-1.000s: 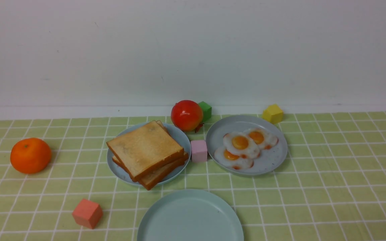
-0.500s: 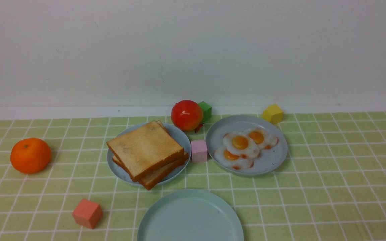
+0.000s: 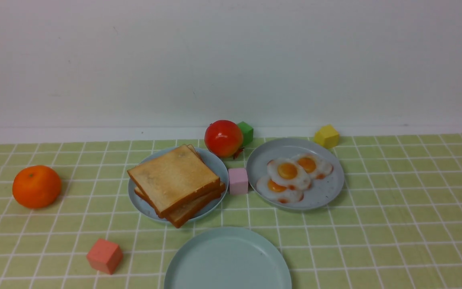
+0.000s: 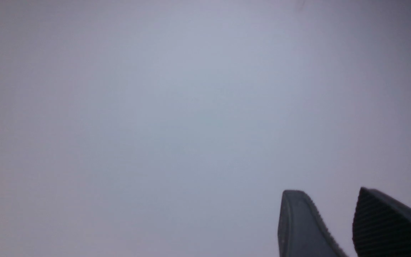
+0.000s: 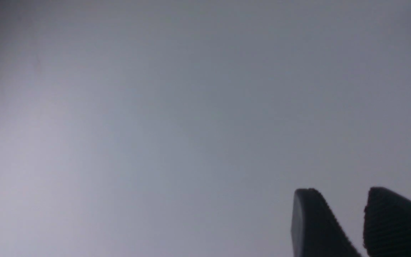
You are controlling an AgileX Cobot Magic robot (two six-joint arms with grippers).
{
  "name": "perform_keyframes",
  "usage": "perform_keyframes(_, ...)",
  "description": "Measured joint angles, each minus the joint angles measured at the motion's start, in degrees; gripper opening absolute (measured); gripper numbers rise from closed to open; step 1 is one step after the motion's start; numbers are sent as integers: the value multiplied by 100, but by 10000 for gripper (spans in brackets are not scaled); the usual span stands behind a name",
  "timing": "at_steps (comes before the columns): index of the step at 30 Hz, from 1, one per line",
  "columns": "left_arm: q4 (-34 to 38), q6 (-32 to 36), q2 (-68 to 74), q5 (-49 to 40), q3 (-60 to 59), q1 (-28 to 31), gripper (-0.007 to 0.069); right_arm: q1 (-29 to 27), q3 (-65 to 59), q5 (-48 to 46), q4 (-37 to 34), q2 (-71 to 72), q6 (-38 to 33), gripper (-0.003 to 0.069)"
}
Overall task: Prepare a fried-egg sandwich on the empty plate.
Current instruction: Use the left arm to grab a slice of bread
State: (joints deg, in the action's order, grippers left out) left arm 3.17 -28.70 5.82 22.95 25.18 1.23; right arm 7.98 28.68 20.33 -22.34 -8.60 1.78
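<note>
The pale mint-blue plate [image 3: 227, 261] lies bare at the front middle of the table. A stack of toast slices [image 3: 175, 182] sits on a greyer-blue plate [image 3: 217, 162] behind it to the left. Three fried eggs [image 3: 288, 173] overlap on another greyer-blue plate [image 3: 323, 192] to the right. No sandwich is in view. Neither gripper shows in the front view. My left gripper [image 4: 328, 192] and my right gripper [image 5: 343, 191] each show two dark fingertips with a gap between them, holding nothing, against a blank grey wall.
A pink cube [image 3: 238, 181] stands between the two back plates. A red pomegranate [image 3: 223, 138] and a green cube [image 3: 246, 132] are behind them. A yellow cube [image 3: 327, 136] is at back right. An orange [image 3: 37, 186] and a salmon cube [image 3: 104, 255] are at left.
</note>
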Motion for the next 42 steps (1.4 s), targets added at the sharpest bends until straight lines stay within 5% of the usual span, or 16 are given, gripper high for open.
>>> perform_keyframes(1, 6, -44, 50, -88, 108, 0, 238, 0, 101, -70, 0, -55, 2, 239)
perform_keyframes(2, 24, -291, 539, -1147, 1197, 0, 238, 0, 1021, -795, -7, -563, -18, 239)
perform_keyframes(9, 23, -881, 2411, -4901, 3503, 0, 238, 0, 3351, -3751, 164, -2350, -36, 239)
perform_keyframes(14, -237, -893, 3417, -6019, 3580, 0, 238, 0, 3549, -5041, 539, -3274, -39, 239)
perform_keyframes(18, -317, -920, 4049, -6247, 3393, 0, 238, 0, 3460, -6032, 816, -3800, -39, 239)
perform_keyframes(24, 614, -841, 5023, -6472, 3233, 0, 238, 0, 3051, -7029, 505, -4420, -58, 239)
perform_keyframes(29, 2118, 333, 6306, -6483, 3240, 0, 238, 0, 2435, -7102, -531, -4568, -846, 242)
perform_keyframes(34, 3245, 1641, 7391, -6451, 3386, 0, 241, 0, 2216, -7090, -819, -4568, -1290, 259)
perform_keyframes(42, 3468, 2231, 8896, -6334, 4038, 0, 367, 0, 2189, -7078, -903, -4568, -1395, 272)
